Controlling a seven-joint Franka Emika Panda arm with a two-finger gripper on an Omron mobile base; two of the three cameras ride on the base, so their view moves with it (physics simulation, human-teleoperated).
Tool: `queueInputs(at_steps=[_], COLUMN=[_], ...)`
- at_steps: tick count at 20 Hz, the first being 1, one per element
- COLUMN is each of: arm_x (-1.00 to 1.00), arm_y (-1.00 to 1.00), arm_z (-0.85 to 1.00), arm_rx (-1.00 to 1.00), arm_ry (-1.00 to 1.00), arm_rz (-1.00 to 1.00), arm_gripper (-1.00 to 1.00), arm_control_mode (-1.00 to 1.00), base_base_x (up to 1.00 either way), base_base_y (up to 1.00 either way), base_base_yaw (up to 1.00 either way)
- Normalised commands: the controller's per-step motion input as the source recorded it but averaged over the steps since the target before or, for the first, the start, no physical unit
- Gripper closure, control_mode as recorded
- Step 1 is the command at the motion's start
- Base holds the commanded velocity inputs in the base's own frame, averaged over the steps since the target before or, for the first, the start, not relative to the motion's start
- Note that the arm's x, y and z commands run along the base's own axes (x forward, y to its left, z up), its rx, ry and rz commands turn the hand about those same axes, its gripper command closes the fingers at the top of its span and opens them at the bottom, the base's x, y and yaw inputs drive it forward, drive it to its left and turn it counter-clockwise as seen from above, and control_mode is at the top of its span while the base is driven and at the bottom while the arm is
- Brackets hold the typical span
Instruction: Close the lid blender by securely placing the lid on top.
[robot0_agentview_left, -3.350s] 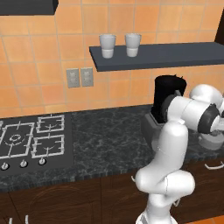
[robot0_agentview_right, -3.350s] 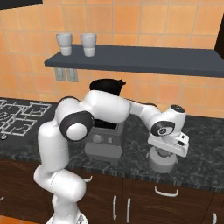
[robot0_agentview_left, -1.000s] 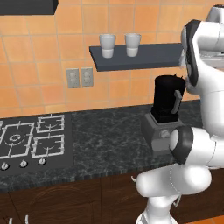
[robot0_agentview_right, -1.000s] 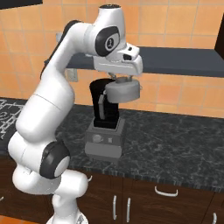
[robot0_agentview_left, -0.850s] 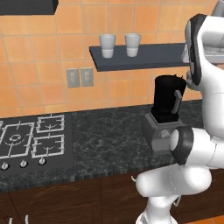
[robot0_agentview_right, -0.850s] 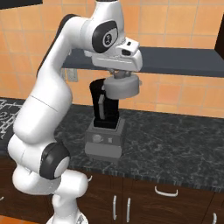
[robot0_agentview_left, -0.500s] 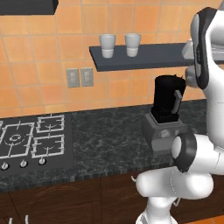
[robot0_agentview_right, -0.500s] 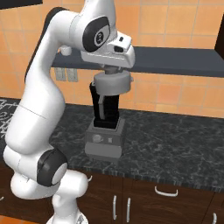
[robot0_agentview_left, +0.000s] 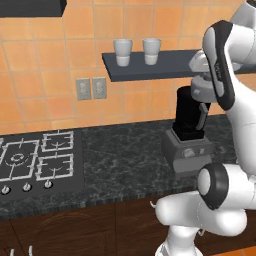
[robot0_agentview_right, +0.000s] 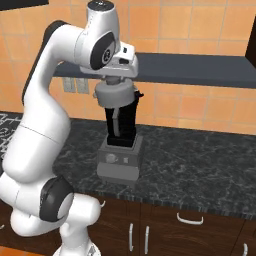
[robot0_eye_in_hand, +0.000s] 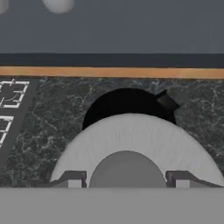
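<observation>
Two white cups stand on a dark shelf above the stove and black counter.

The left base view looks forward and down from behind the arm on its left, taking in the stove, the wall shelf and the blender on the bench. The right base view faces the same bench from the other side, sharing the blender and shelf. The hand view sits very near, looking straight down, it seems, over the lid onto the blender's dark top, with the shelf across its upper part.
</observation>
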Motion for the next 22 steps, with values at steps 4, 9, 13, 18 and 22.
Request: queueInputs(at_steps=[4,9,13,18,22], arm_x=[0.58,0.53,0.46,-0.02,0.05], arm_y=[0.04,0.15,0.00,0.01,0.00], arm_z=[0.00,0.00,0.02,0.00,0.01], arm_rx=[0.02,0.03,0.03,0.00,0.00], arm_ry=[-0.04,-0.03,-0.05,-0.17,-0.12], arm_rz=[0.10,0.11,0.06,0.02,0.00], arm_gripper=[1.00,1.00,1.00,1.00,1.00], arm_control_mode=[-1.00,-1.00,-1.00,-1.00,-1.00], base_base_x=[0.00,0.00,0.00,0.00,0.00], base_base_y=[0.00,0.00,0.00,0.00,0.00], base_base_yaw=[0.00,0.00,0.00,0.00,0.00])
